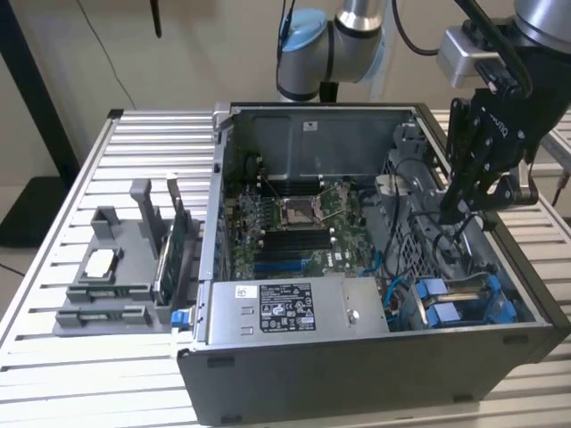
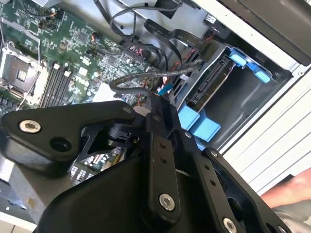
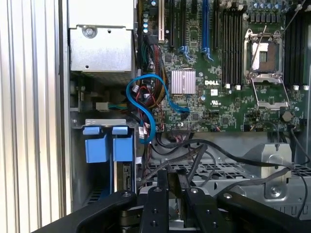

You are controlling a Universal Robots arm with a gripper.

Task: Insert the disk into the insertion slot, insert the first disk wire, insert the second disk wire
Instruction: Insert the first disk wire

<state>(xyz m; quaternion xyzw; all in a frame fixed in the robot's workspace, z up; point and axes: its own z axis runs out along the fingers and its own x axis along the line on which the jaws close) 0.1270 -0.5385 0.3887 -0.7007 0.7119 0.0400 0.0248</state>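
The open computer case (image 1: 357, 379) carries its drive cage (image 1: 500, 308) at the near corner on the exterior view's right. The disk (image 2: 210, 90) sits inside the insertion slot (image 2: 243, 104), its connector edge exposed and its blue carrier handle (image 3: 123, 148) at the bay mouth. The gripper (image 1: 457, 212) hangs inside the case just beyond the cage. Its fingers (image 3: 163, 189) are drawn nearly together, apparently pinching a black wire (image 3: 197, 158).
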